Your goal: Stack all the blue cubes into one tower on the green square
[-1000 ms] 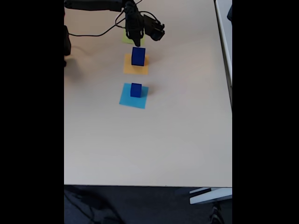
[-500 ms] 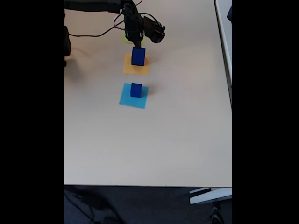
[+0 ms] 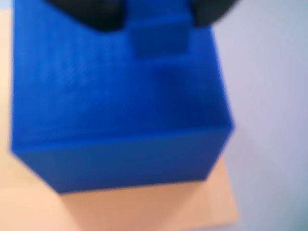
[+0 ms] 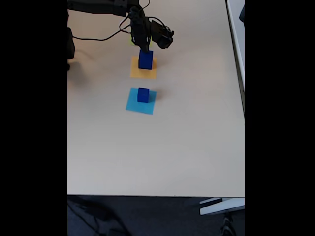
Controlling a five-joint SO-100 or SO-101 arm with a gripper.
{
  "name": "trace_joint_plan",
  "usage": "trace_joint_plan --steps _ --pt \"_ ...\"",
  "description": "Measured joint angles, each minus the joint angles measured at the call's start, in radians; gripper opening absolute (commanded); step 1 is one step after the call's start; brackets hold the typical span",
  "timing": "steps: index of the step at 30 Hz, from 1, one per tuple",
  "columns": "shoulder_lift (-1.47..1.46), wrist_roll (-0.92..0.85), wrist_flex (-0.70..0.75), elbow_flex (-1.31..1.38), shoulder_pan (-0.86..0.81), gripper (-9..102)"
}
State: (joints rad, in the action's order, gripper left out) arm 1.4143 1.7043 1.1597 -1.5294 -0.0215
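I see my pincer clamped on a tiny dark blue tab atop the large solid dark blue cube.

Arm stretched in from the left; pincer downward — fingers' spread unclear

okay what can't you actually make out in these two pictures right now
- Green square: in the fixed view the arm and gripper cover part of it.
- Gripper state: in the wrist view its dark parts are cut off by the top edge and blurred; in the fixed view it is too small to judge.
- Small tab on the large blue cube: blurred.
- Orange square: partly covered by the large cube.
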Motion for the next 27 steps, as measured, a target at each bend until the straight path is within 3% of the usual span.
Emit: trace_joint_plan --steps 27 --pt "0.0 0.003 -0.005 -0.025 -0.026 2"
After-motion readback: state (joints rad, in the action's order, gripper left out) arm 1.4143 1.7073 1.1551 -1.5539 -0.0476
